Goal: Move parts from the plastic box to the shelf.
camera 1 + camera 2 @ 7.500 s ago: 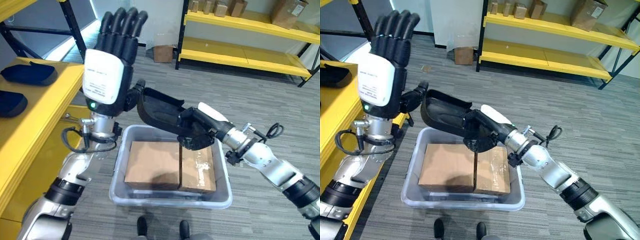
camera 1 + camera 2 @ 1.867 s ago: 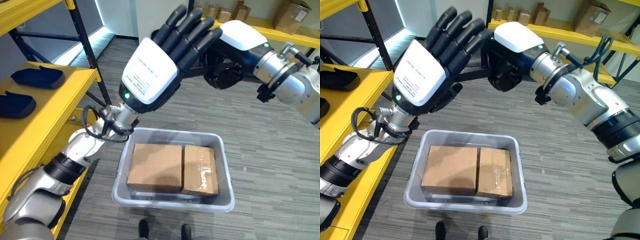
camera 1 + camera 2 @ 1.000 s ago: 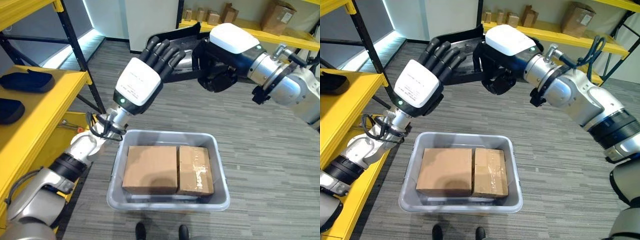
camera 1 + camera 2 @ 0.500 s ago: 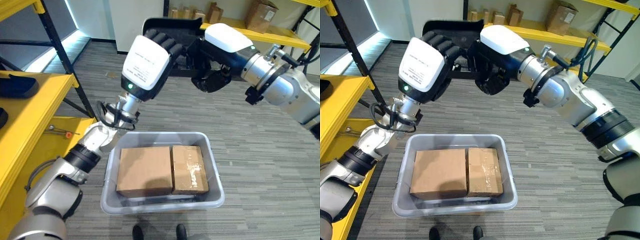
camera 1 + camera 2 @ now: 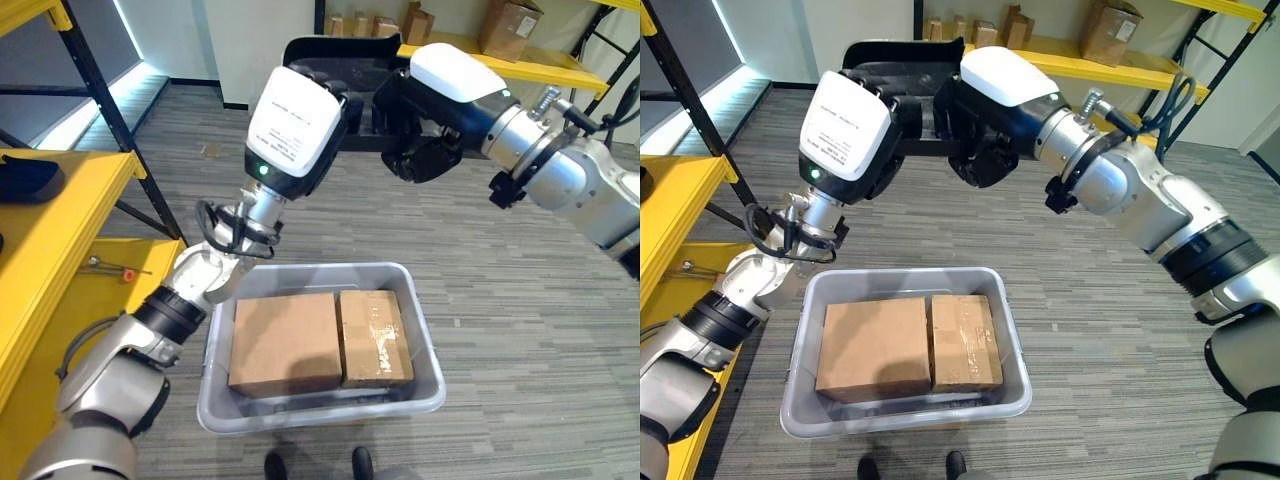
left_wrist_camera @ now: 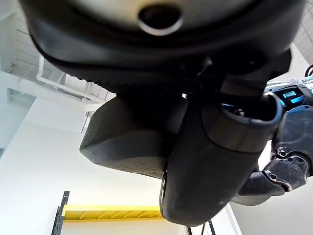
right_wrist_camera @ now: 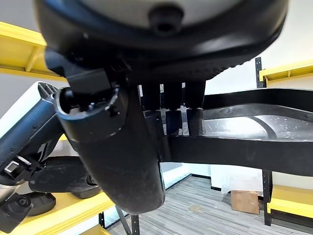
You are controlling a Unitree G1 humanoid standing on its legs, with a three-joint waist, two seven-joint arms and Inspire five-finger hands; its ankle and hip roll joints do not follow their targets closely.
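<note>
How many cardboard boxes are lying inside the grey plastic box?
2: a larger cardboard box on the robot's left and a narrower taped one beside it, in the grey plastic box. Anything beneath them is hidden.

We see a black part (image 5: 902, 55) of moulded plastic, matt with a faint sheen, held up between the left hand (image 5: 845, 128) and the right hand (image 5: 992, 105), both dark matt plastic with glossy white shells. Below, the plastic box (image 5: 1010, 352) is smooth, translucent grey, and holds two cartons (image 5: 908, 345) of brown cardboard, one with shiny tape. The floor (image 5: 1110, 300) looks like rough grey carpet, and the shelf (image 5: 45, 240) like smooth yellow-painted metal.
</note>
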